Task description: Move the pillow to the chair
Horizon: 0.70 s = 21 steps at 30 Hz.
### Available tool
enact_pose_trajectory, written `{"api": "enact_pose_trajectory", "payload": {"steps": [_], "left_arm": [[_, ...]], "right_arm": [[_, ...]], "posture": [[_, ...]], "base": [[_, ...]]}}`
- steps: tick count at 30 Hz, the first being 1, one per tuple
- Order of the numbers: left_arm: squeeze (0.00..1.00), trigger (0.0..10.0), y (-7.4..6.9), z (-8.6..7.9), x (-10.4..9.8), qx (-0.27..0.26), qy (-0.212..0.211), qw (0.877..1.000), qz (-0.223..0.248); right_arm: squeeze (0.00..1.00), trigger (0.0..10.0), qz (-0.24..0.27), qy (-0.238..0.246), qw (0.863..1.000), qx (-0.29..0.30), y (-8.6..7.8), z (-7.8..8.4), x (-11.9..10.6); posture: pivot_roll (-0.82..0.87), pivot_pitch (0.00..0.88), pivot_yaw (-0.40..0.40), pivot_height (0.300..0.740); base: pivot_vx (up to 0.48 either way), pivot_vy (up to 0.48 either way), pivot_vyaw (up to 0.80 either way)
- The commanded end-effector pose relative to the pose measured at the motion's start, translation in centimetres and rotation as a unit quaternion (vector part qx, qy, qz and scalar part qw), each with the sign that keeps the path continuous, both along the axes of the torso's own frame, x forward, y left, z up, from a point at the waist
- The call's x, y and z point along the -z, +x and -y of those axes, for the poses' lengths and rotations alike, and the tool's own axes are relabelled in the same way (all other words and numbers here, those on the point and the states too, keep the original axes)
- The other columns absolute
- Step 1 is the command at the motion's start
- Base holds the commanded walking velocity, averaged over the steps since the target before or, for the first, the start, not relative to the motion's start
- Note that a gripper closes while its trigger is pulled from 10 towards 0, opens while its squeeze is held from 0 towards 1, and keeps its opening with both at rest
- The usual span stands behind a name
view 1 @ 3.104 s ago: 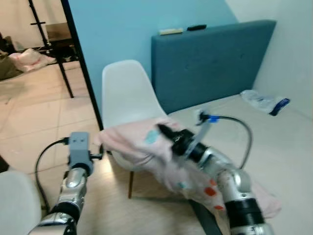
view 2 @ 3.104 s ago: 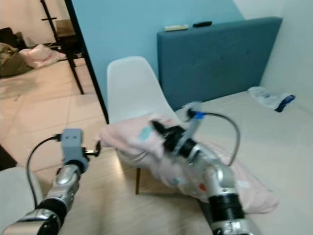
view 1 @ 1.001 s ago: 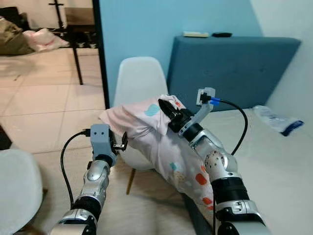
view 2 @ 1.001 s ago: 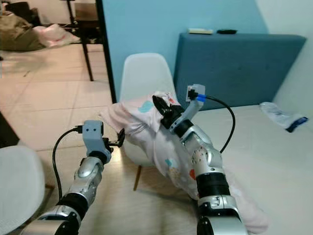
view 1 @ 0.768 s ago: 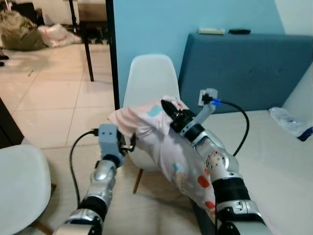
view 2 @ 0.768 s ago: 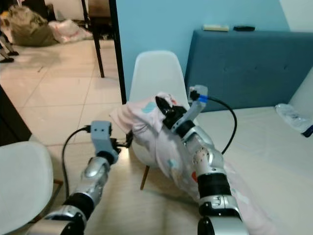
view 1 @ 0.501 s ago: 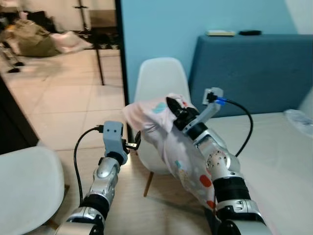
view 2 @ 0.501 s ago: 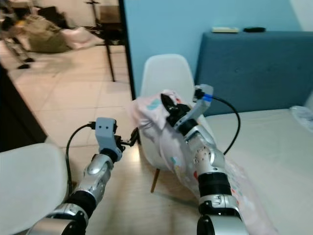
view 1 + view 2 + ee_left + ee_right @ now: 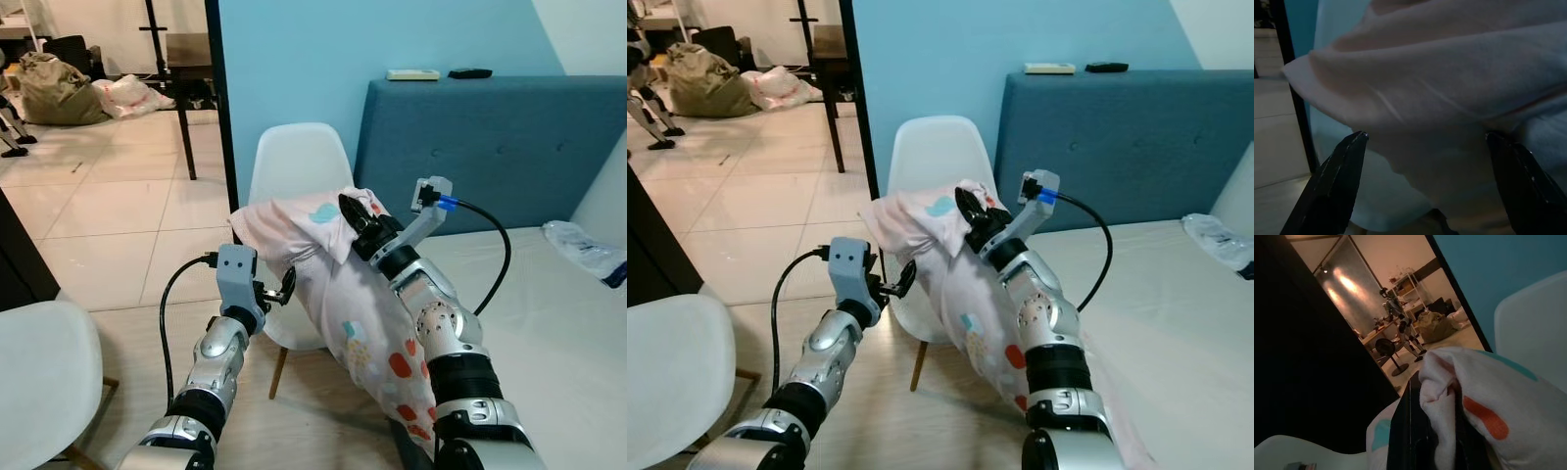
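While the left gripper (image 9: 285,287) waits with fingers spread just below the pillow's (image 9: 333,284) near edge, touching nothing, the right gripper (image 9: 970,213) pinches a fold at the pillow's top and holds it up in front of the chair (image 9: 294,171). The pillow's upper end hangs over the seat and its lower end trails down toward the bed (image 9: 558,313). The carry looks mostly done; lowering it onto the seat and letting go remain.

chair (image 9: 294,162) seat hidden behind pillow (image 9: 343,294), pillow's lower end cut off by frame edge
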<state>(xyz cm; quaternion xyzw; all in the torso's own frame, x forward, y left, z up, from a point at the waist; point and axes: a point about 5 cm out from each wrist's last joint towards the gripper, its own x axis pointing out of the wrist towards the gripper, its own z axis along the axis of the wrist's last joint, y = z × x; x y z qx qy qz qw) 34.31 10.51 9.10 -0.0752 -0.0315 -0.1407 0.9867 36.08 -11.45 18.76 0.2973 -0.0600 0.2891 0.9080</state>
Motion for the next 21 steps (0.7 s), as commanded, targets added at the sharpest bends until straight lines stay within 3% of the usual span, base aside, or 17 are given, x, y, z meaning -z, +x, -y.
{"api": "enact_pose_trajectory", "payload": {"steps": [1,3,6,11,21], "left_arm": [[0.00,10.0,0.0,0.0,0.0,0.006,-0.004,1.000,-0.004],[0.00,10.0,0.0,0.0,0.0,0.007,-0.005,1.000,-0.004],[0.00,10.0,0.1,0.4,-0.4,0.015,-0.011,1.000,0.002],[0.00,10.0,0.4,0.5,-1.0,0.012,-0.026,1.000,0.013],[0.00,10.0,0.6,0.4,-1.4,0.007,-0.032,0.999,0.017]], "right_arm": [[0.00,10.0,0.062,0.019,0.998,-0.025,-0.4,-0.6,-2.5],[0.00,10.0,0.068,0.023,0.997,-0.031,-0.5,-0.7,-2.7],[0.00,10.0,0.116,0.048,0.989,-0.076,-1.3,-1.3,-4.7],[0.00,10.0,0.181,0.078,0.970,-0.145,-3.1,-1.8,-7.5],[0.00,10.0,0.205,0.086,0.962,-0.160,-3.6,-1.7,-8.8]], "posture": [[-0.03,0.000,-0.044,0.740],[-0.03,0.000,-0.044,0.740],[-0.04,0.000,-0.044,0.740],[-0.04,0.000,-0.043,0.740],[-0.04,0.000,-0.047,0.740]], "base": [[0.000,-0.480,0.00],[0.000,-0.480,0.00],[0.000,-0.480,0.00],[0.000,0.000,0.00],[0.000,0.000,0.00]]}}
